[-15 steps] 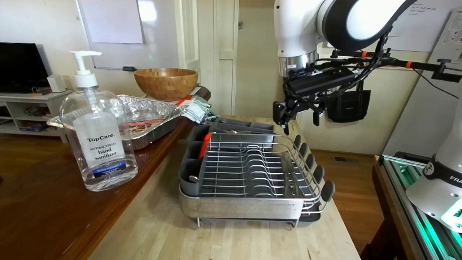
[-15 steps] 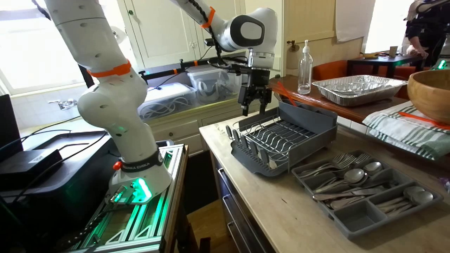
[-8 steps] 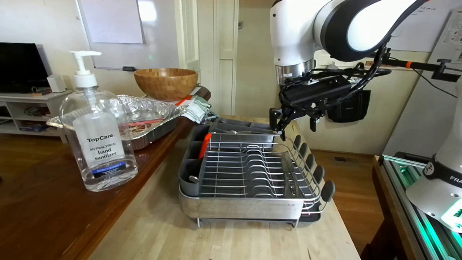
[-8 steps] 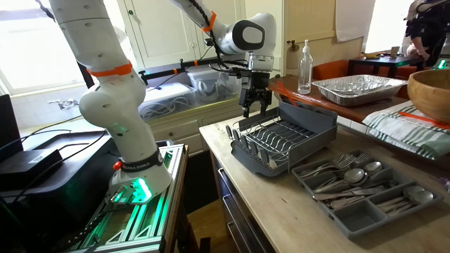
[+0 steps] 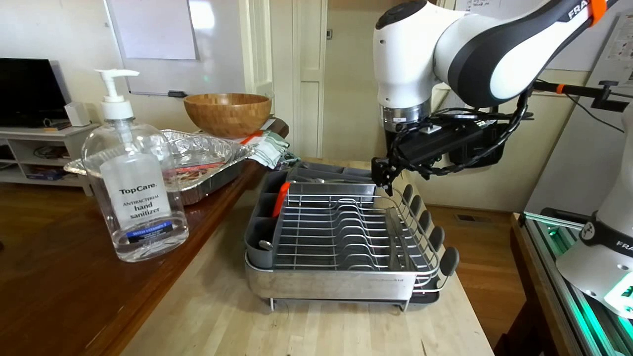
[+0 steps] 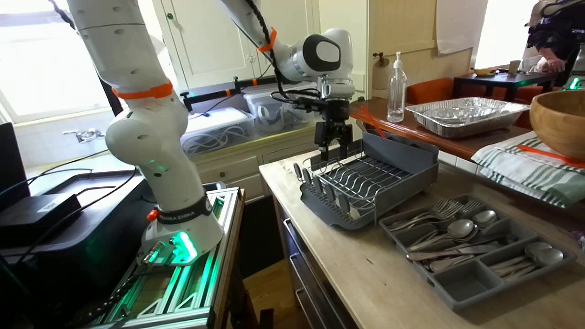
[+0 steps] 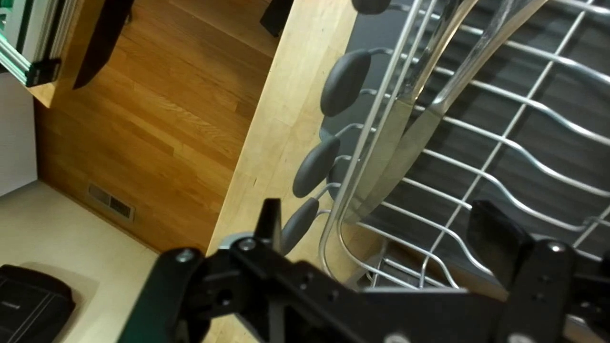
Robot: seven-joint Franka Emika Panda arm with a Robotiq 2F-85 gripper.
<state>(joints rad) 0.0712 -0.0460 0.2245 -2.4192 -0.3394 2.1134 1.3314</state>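
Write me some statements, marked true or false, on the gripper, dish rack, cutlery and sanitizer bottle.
1. The gripper is open. True.
2. The sanitizer bottle lies on its side. False: the sanitizer bottle stands upright.
3. Two knives lie in the dish rack. True.
4. The cutlery tray holds forks and spoons. True.
5. The cutlery tray sits inside the dish rack. False: it sits on the countertop beside the dish rack.
6. The gripper is above the cutlery tray. False: it is above a corner of the dish rack.
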